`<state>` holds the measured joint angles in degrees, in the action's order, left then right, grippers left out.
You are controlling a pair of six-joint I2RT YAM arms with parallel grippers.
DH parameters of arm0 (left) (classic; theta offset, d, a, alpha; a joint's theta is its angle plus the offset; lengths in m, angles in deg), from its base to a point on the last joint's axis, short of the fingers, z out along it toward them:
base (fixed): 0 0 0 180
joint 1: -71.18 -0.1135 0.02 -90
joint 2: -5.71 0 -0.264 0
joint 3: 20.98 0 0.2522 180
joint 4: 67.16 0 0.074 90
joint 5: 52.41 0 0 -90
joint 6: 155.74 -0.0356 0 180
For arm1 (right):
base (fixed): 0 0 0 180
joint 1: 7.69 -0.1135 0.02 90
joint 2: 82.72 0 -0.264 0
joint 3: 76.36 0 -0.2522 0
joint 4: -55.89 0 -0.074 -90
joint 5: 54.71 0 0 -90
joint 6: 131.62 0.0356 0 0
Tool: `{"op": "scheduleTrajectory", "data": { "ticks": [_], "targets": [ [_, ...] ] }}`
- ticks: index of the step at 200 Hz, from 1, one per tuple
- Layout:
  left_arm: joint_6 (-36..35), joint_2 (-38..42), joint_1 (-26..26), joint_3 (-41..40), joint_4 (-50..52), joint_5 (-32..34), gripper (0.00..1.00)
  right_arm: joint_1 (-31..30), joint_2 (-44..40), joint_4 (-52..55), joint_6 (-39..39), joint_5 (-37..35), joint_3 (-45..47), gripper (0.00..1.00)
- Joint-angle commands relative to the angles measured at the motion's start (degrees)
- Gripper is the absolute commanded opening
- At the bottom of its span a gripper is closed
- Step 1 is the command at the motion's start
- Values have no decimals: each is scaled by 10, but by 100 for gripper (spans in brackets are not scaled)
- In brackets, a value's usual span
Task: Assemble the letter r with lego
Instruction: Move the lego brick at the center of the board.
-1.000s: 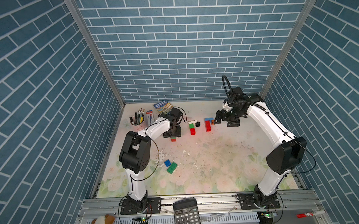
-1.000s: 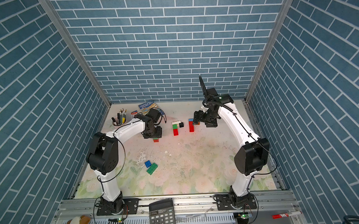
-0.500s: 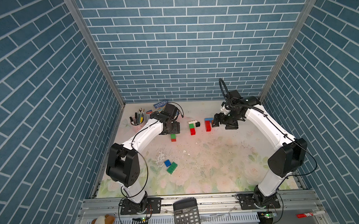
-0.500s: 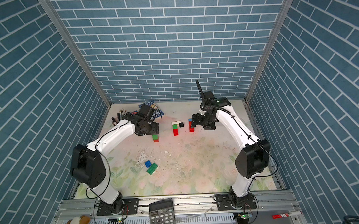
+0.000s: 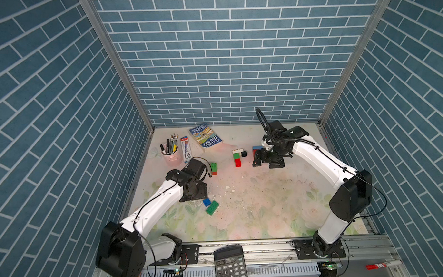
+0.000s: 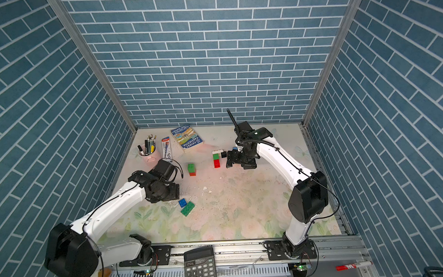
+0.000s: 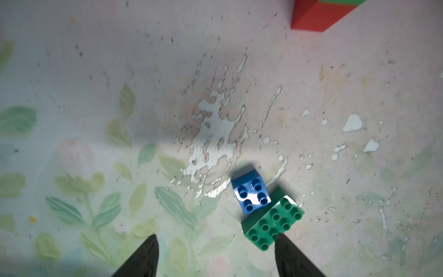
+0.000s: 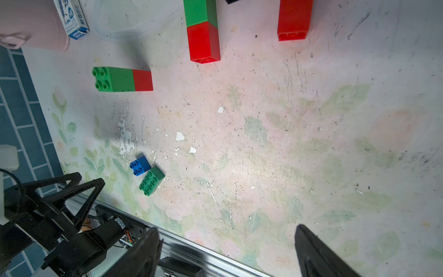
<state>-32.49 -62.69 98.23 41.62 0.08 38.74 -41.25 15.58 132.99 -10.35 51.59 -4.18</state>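
Observation:
My left gripper (image 7: pixel 215 239) is open with nothing between its fingers, hovering just beside a small blue brick (image 7: pixel 250 191) and an oblong green brick (image 7: pixel 272 224) that touch each other on the mat. In both top views these lie near the front left (image 5: pixel 210 205) (image 6: pixel 185 206). A green-and-red piece (image 5: pixel 213 168) stands upright farther back. A white, green and red column with a black brick (image 5: pixel 237 157) lies mid-back. My right gripper (image 8: pixel 226 231) is open and empty, next to a red piece with a blue end (image 5: pixel 254 150).
At the back left are a pink pen cup (image 5: pixel 170 156), a pencil box (image 5: pixel 186 150) and a book (image 5: pixel 205 139). A calculator (image 5: pixel 230 265) and a marker (image 5: pixel 379 265) lie on the front rail. Brick-patterned walls close in three sides.
My left arm has pulled away from the green-and-red piece toward the front, ending over the blue and green bricks. The right gripper has drifted slightly forward and leftward.

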Motion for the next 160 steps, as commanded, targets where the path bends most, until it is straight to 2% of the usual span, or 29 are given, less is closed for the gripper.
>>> {"op": "scheduleTrajectory", "data": {
  "ticks": [1,30,85,118,160],
  "targets": [
    [78,36,46,-38,12,-21,77,-12,-30,-1,20,-4,12,88],
    [138,41,120,-61,-11,-11,78,-18,-50,5,15,-4,31,88],
    [200,-33,174,-102,-129,-30,78,-18,-97,31,-18,-29,56,89],
    [209,-124,201,-64,-174,-24,78,-14,-132,23,-23,-34,82,89],
    [195,-198,207,2,-157,-1,77,8,-175,20,-33,-36,117,88]
  ]
}}
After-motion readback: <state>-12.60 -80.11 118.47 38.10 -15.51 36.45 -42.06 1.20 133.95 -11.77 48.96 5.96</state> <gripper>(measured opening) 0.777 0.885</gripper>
